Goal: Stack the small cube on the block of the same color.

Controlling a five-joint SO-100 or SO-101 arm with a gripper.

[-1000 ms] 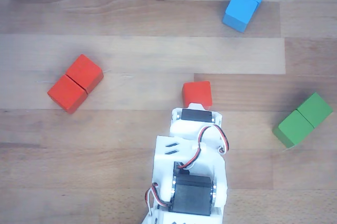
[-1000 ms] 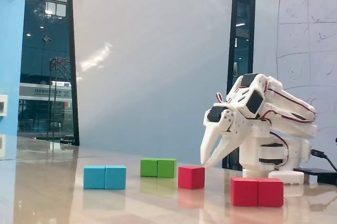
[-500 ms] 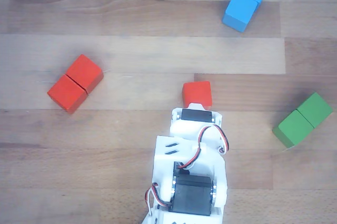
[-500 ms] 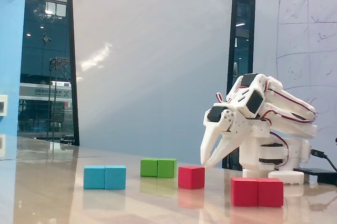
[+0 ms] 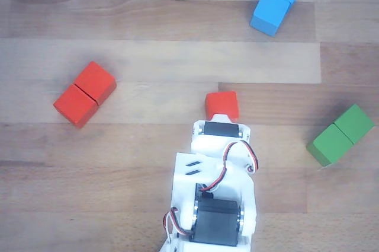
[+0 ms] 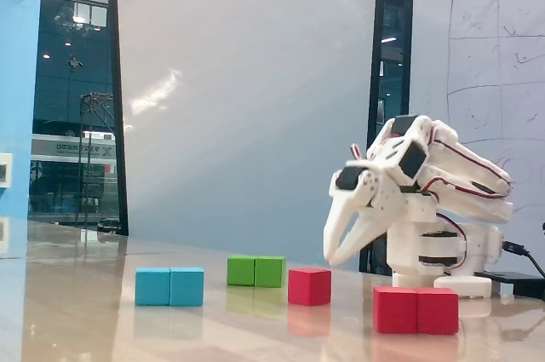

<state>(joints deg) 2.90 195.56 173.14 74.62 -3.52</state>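
The small red cube (image 5: 221, 104) sits on the wooden table (image 5: 177, 62) near the centre of the other view, its matte faces plain; the white plastic arm (image 5: 216, 187) comes in from 6 o'clock and covers the cube's lower edge. In the fixed view the gripper (image 6: 334, 258) hangs above the table, just beside the cube at about 2 o'clock from it, not touching it; its pale tapered fingers seem shut, though this side angle is poor. The red oblong block (image 5: 84, 93), with a seam across its middle, lies at 9 o'clock from the cube, well apart; the blue block (image 5: 276, 1) lies toward 1 o'clock, the green block (image 5: 340, 134) toward 3 o'clock.
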